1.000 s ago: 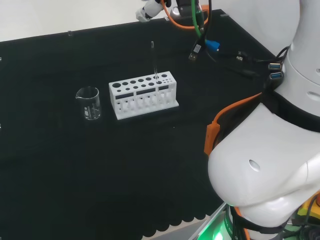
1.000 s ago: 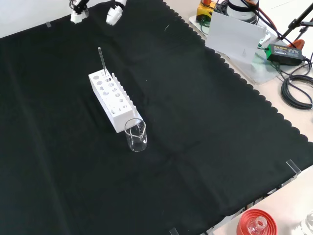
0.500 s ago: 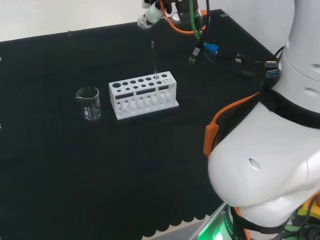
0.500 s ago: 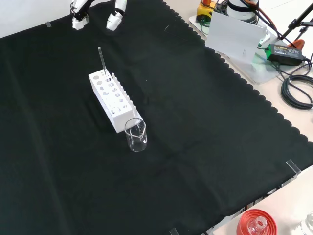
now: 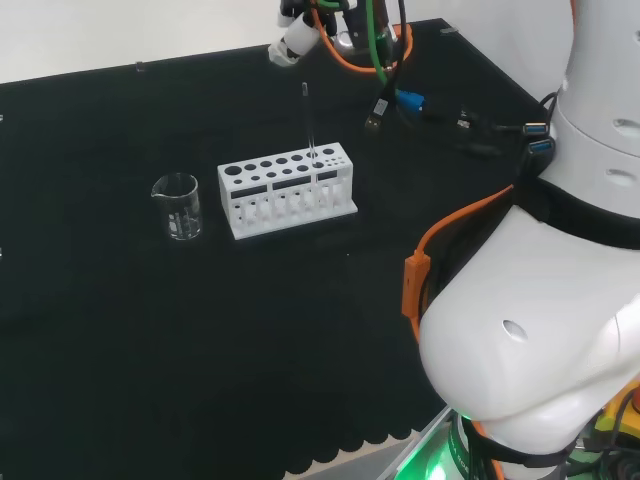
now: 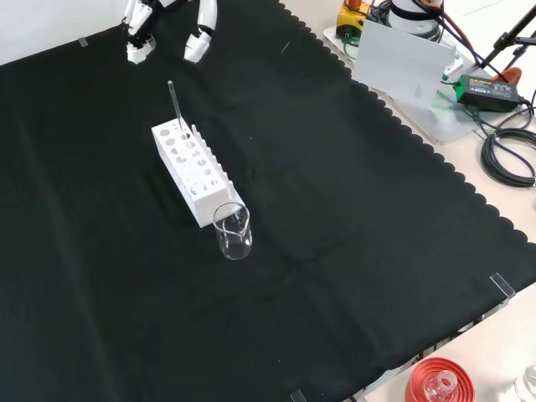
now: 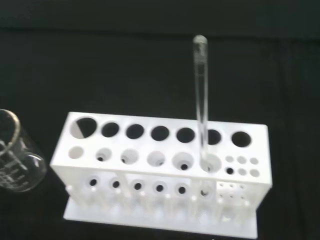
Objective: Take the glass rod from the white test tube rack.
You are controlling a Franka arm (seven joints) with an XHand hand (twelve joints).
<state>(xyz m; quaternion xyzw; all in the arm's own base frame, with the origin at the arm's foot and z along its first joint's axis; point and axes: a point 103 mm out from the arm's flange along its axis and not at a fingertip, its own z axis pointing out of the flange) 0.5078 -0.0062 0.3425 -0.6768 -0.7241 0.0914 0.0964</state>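
Upright, the glass rod (image 7: 201, 100) stands in the white test tube rack (image 7: 165, 175), seated in a hole of the front row near the end that carries the cluster of small holes; wrist view shows it plainly, rounded tip up. Head view: rod (image 5: 309, 122) rises from the right end of the rack (image 5: 287, 189), leaning a touch to the left. Front view: rod (image 6: 175, 105) sits at the rack's far end (image 6: 193, 170).

Rack's other holes look unoccupied in the wrist view.

Glass beaker (image 5: 177, 206) stands on the cloth just left of the rack in the head view, apart from it. Front view puts the beaker (image 6: 233, 231) at the rack's near end, close against it; whether they touch I cannot tell. Wrist view catches the beaker's rim and printed scale (image 7: 15, 155) beside the rack.

Hand (image 6: 134, 39) is at the top edge of the front view, two white-tipped fingers spread apart and pointing down, above and beyond the rod, well clear of it, holding nothing. Head view shows a fingertip (image 5: 283, 50) above the rod's top, with orange and green cables (image 5: 375, 40) alongside.

Desk (image 6: 335, 209) under black cloth; a red ribbed stand (image 6: 438, 383) with a flask sits at the lower edge of the front view.
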